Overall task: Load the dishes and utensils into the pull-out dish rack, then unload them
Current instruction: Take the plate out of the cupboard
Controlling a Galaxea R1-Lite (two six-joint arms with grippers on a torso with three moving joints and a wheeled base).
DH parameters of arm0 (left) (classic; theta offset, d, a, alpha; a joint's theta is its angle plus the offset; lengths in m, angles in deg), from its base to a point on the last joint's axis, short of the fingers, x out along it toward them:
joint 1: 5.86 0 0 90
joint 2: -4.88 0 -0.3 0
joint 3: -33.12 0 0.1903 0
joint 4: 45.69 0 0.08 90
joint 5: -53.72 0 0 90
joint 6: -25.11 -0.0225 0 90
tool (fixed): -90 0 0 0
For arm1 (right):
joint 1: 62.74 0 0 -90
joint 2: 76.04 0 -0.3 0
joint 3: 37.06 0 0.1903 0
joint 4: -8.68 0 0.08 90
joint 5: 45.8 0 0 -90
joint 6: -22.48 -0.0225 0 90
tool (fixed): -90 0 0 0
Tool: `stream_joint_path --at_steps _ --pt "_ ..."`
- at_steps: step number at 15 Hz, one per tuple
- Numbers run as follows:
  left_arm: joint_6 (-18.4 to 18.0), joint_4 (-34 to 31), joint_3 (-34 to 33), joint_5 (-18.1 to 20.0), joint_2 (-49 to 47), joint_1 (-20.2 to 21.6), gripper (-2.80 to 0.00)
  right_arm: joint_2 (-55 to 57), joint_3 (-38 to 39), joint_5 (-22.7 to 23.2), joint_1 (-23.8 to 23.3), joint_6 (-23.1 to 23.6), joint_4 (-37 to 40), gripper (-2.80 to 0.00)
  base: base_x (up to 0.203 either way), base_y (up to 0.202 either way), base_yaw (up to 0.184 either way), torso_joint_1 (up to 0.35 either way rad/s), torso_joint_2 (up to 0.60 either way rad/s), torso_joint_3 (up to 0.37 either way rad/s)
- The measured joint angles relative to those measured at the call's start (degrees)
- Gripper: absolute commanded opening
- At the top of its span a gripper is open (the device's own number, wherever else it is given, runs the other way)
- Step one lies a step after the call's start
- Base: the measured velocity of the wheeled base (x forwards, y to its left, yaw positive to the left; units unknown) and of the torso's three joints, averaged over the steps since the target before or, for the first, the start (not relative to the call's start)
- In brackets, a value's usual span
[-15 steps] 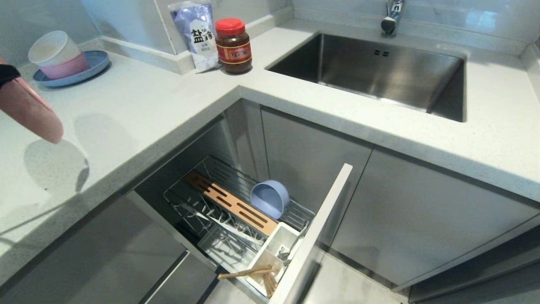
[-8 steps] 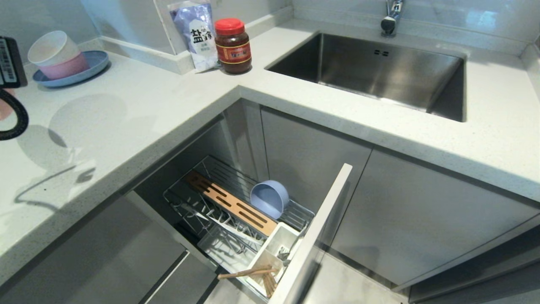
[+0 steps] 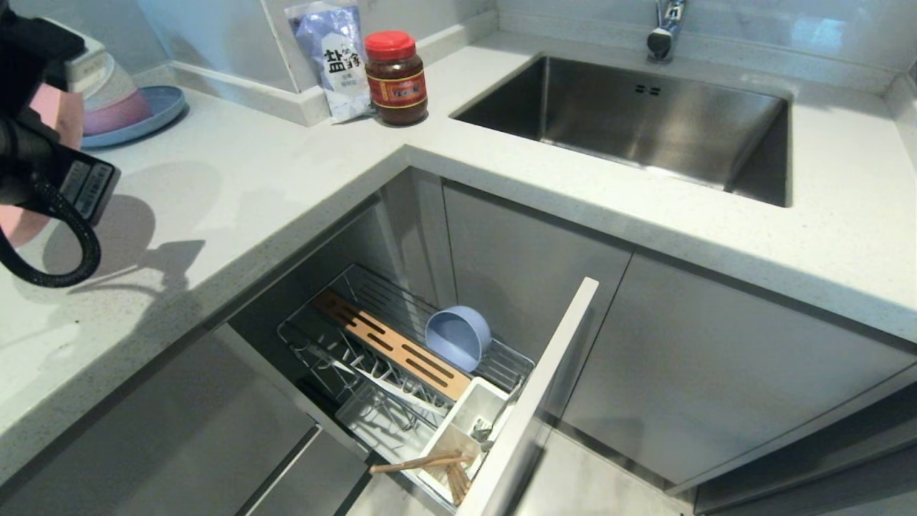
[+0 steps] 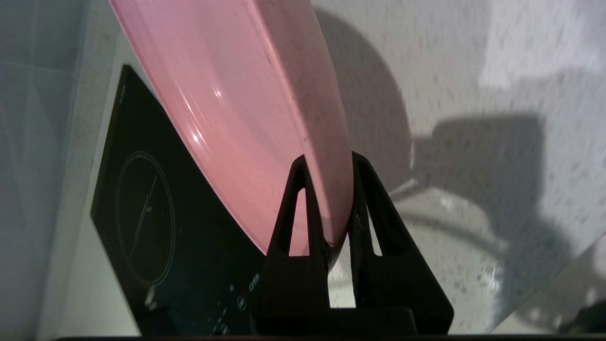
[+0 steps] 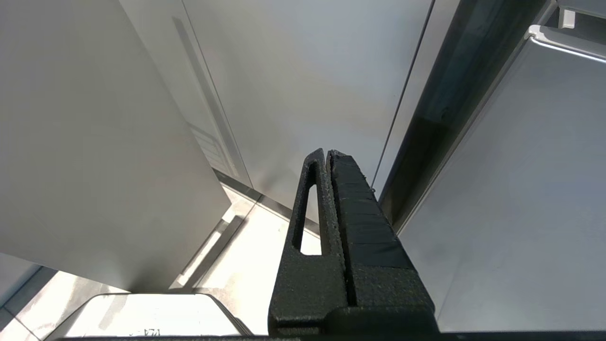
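At the far left, above the surface (image 3: 236,179), the left hand (image 4: 329,199) was clamped on the rim of the pink plate (image 4: 246,109), holding it on edge. Right of it, the pull-out dish rack (image 3: 344,362) stood drawn out below the surface, with the blue-grey bowl (image 3: 458,337) on its side beside the wooden board (image 3: 394,344), and the chopsticks (image 3: 430,466) in the white cutlery cup (image 3: 466,423). The right hand (image 5: 327,154), parked by cabinet doors (image 5: 307,85), was closed on nothing.
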Motion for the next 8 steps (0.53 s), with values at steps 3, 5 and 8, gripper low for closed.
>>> stream_joint_path --at_steps 3,5,8 --pt "0.2 -4.6 0.8 -1.5 -1.9 -0.2 -2.8 0.0 0.0 0.0 0.0 0.0 0.0 -2.8 0.0 0.0 0.0 0.0 0.0 0.0" --pt "0.5 -6.5 0.2 -1.6 -2.5 -0.1 -2.8 0.0 0.0 0.0 0.0 0.0 0.0 -2.8 0.0 0.0 0.0 0.0 0.0 0.0" --pt "0.7 -7.6 -1.6 -1.4 -2.7 0.9 -2.8 0.0 0.0 0.0 0.0 0.0 0.0 -2.8 0.0 0.0 0.0 0.0 0.0 0.0"
